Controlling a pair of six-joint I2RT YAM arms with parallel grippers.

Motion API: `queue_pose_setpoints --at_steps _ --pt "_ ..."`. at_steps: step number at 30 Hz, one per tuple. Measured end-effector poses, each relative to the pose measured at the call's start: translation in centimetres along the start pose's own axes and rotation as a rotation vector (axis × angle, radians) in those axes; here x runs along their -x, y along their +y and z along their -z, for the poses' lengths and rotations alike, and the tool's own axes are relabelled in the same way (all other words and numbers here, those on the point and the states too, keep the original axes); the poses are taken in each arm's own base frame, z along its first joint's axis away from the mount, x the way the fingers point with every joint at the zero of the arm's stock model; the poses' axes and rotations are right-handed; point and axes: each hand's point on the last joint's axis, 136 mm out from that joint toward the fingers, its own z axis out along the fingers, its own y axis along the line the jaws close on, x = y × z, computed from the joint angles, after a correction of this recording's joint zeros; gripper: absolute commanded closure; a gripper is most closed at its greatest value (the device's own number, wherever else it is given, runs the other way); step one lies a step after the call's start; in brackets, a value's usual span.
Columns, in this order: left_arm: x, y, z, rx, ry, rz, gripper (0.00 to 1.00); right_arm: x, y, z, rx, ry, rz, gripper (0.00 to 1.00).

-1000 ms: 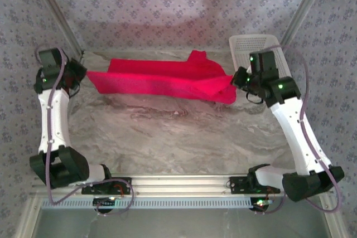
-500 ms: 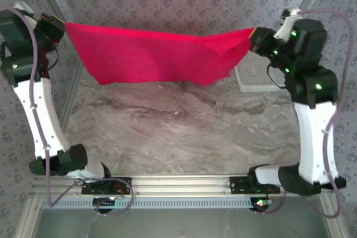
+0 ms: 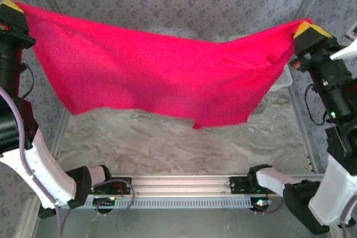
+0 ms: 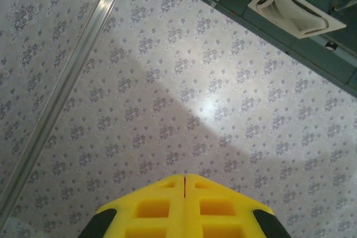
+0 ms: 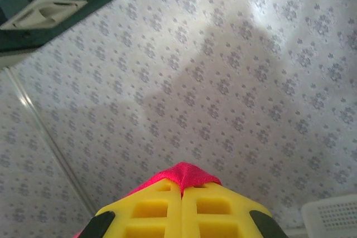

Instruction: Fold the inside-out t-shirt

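Note:
The inside-out t-shirt [image 3: 156, 71] is plain bright red and hangs in the air as a wide sheet above the marble table [image 3: 167, 149]. My left gripper [image 3: 12, 5] holds its upper left corner, and my right gripper [image 3: 305, 26] holds its upper right corner. The lower hem sags free, with a small flap at the bottom right. In the left wrist view the yellow fingers [image 4: 162, 204] of the left gripper [image 4: 184, 178] are pressed together, with a thin red line between them. In the right wrist view a fold of red cloth [image 5: 187, 172] pokes out at the tip of the shut right gripper [image 5: 182, 185].
A white mesh basket [image 3: 284, 79] stands at the table's far right, mostly hidden behind the shirt; its corner [image 5: 332, 215] shows in the right wrist view. Patterned walls enclose the back and sides. Both arm bases sit on the rail [image 3: 178, 185] at the near edge.
Both arms have risen high and spread apart, lifting the shirt off the table. It went from a bunched strip on the surface to a wide hanging sheet.

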Motion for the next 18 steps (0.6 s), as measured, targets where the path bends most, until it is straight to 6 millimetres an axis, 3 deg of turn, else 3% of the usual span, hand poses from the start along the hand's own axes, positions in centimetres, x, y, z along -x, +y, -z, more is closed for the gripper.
queue_pose_setpoints --at_steps 2,4,6,9,11,14,18 --pt "-1.6 1.5 -2.2 0.027 0.048 0.002 1.0 -1.5 -1.0 -2.8 -0.036 0.048 0.012 1.0" --pt "-4.6 4.2 -5.5 0.071 0.134 0.013 1.0 -3.6 -2.3 -6.1 -0.081 0.105 0.024 1.0" --pt "-8.9 7.7 -9.1 0.123 0.242 0.032 1.0 -6.2 -4.0 -9.7 -0.127 0.171 0.036 1.0" --pt "-17.9 13.7 -14.6 0.207 0.432 0.06 1.0 -11.2 -7.0 -15.5 -0.188 0.288 0.038 1.0" --pt "-25.8 18.2 -17.3 0.274 0.588 0.078 1.0 -16.8 -9.9 -19.8 -0.238 0.405 0.027 1.0" --pt "-36.6 23.8 -18.2 0.372 0.796 0.094 0.99 -26.1 -14.0 -24.0 -0.308 0.583 -0.005 1.0" --pt "-46.4 28.5 -17.7 0.453 0.973 0.102 0.95 -38.6 -18.7 -26.6 -0.404 0.807 -0.064 1.0"
